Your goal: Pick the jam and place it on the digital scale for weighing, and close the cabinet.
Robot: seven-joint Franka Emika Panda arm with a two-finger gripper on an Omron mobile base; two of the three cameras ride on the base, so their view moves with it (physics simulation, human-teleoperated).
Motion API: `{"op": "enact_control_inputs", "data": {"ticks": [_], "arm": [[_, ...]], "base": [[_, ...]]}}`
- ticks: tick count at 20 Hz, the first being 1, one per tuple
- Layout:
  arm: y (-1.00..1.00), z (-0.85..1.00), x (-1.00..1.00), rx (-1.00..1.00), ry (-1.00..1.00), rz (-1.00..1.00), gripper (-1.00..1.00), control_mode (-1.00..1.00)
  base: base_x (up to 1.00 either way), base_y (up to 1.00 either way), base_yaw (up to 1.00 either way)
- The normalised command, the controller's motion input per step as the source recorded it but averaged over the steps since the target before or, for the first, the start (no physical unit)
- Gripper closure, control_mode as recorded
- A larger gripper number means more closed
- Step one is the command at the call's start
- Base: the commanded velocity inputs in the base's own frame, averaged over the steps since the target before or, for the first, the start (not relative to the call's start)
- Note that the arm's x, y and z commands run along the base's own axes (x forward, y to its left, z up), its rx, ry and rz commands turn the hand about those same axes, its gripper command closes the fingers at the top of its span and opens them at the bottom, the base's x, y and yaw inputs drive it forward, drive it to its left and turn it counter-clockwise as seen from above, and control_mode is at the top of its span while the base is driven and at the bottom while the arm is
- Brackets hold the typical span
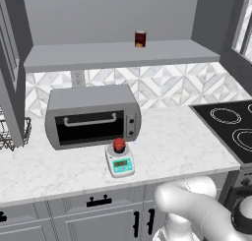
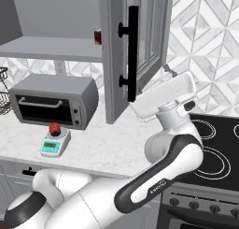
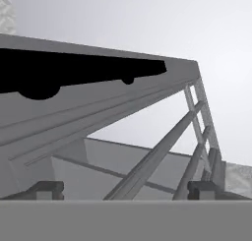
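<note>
One half of the task is judged to be done already: the jam (image 1: 118, 145) is being carried upright on the round platter of the digital scale (image 1: 120, 162), its red top facing up and its short axis vertical, well below the hand and off to its left as the right base view shows it. The scale is lying on the marble counter (image 1: 167, 146) just in front of a toaster oven (image 1: 92, 115), with its teal display panel pointing towards the counter's front edge, presumably so that it can be read from there.

What is left is the cabinet (image 2: 116, 55). Its open door is being seen nearly edge-on in the right base view, swung out from the wall, with its long axis vertical and its black bar handle (image 2: 133, 53) running up and down on the face turned towards the hand. The gripper (image 3: 126, 188) is being held close up against that same panelled face, probably so that the door can be pushed shut. In the hand view the door's panel ridges are crossing the picture just ahead of the two fingertips (image 3: 47, 187), which are set wide apart with nothing between them. Whether the door is being touched cannot be told.

A dark red can (image 1: 140, 39) is standing on the open shelf, far from the hand.
</note>
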Motion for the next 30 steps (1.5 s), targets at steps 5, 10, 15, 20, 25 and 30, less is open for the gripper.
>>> {"op": "enact_control_inputs", "data": {"ticks": [5, 10, 15, 20, 25, 30], "arm": [[1.0, 0.0, 0.32, -0.47, 0.03, -0.18, -1.0, -1.0], [1.0, 0.0, 0.77, -0.39, 0.01, -0.3, -1.0, -1.0], [1.0, 0.0, 0.94, -0.3, 0.0, -0.35, -1.0, -1.0], [0.98, 0.01, 0.95, -0.23, 0.0, -0.28, -1.0, -1.0], [0.78, 0.0, 0.96, -0.17, 0.01, -0.18, -1.0, -1.0], [0.25, 0.0, 0.77, -0.05, 0.04, -0.06, -1.0, -1.0]], "base": [[0.0, 0.0, 0.0], [0.0, 0.0, 0.0], [0.0, 0.0, 0.0], [0.0, 0.0, 0.0], [0.0, 0.0, 0.0], [0.0, 0.0, 0.0]]}}
